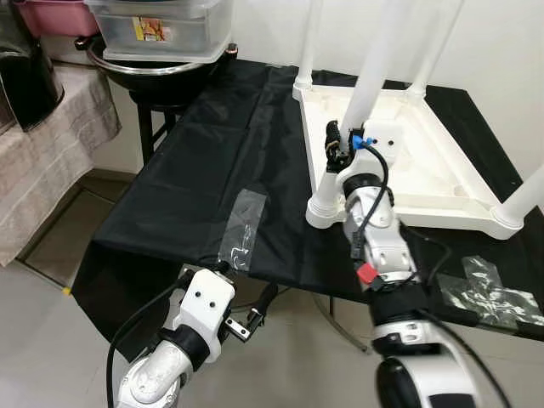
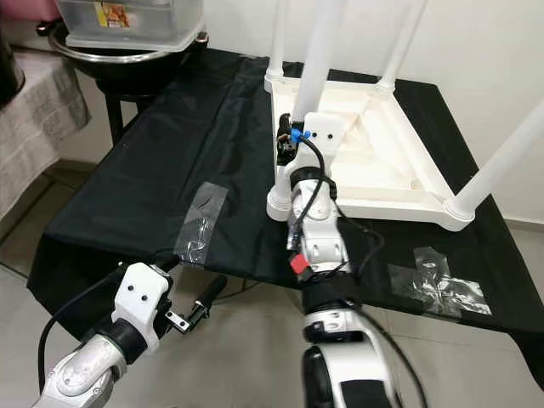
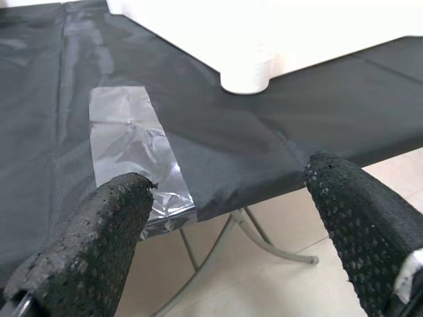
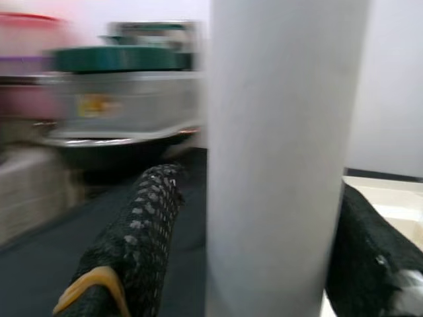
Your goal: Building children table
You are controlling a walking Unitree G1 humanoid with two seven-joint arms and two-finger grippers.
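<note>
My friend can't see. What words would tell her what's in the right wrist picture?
A thick white table leg stands upright, close up, between the right gripper's two black fingers. Behind it, blurry, a clear plastic box sits above a black-covered table.

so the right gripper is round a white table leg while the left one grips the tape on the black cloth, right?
Not quite. The left gripper is open and holds nothing, off the black cloth's edge near the tape, as the left wrist view shows. The right gripper is round the white table leg.
</note>
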